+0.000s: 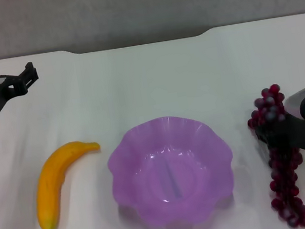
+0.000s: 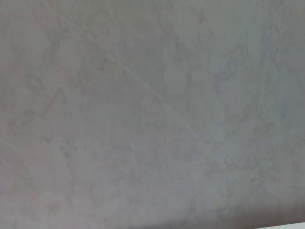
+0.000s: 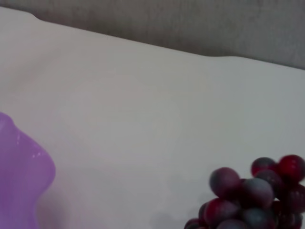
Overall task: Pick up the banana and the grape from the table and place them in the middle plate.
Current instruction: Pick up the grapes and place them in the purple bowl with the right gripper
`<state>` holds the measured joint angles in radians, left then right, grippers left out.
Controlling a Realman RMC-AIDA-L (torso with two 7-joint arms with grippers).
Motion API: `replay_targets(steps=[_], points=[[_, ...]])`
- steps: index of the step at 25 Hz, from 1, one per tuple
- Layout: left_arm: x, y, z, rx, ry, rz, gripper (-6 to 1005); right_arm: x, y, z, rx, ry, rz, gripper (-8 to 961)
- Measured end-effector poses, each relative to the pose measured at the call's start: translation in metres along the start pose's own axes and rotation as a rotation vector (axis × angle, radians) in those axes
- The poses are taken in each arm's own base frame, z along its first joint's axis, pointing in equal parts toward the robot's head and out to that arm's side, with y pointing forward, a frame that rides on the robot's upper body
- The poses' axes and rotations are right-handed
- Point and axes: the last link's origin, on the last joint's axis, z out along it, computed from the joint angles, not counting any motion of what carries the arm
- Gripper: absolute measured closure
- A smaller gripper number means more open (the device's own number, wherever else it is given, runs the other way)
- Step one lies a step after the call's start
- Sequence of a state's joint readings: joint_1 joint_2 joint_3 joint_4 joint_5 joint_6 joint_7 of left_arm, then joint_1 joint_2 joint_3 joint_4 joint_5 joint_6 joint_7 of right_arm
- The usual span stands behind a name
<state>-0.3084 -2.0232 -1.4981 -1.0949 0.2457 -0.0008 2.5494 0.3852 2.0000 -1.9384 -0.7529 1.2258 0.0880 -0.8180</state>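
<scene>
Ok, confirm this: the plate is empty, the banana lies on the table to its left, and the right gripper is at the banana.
Wrong on the gripper. The head view shows the right gripper at the grape, not the banana. The plate is empty; the banana lies on the table to its left.

Straight ahead of me the only thing of this kind is a grey wall (image 1: 135,7), which in the head view runs as one flat band across the whole top, finely speckled and bare. From my left wrist view that same wall (image 2: 152,114) fills almost the entire picture, mottled grey with cloudy patches, a faint pale line slanting across it and a darker strip along the lower edge. From my right wrist view it (image 3: 190,28) shows as a dim, grainy grey band across the top.
</scene>
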Motion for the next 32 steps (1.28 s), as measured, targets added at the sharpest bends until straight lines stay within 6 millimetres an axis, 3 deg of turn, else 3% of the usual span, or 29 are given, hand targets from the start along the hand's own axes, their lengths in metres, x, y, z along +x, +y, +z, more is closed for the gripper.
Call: replay_targets(steps=[17,32], points=[[0.0,-0.001,0.0,0.003,0.0,-0.005,119,-0.004,0.002,-0.001,-0.001,-0.019,-0.011,612],[-0.001,-0.002,-0.001,0.005,-0.001,-0.008,119,-0.015,0.005,-0.01,-0.01,-0.077,-0.005,640]])
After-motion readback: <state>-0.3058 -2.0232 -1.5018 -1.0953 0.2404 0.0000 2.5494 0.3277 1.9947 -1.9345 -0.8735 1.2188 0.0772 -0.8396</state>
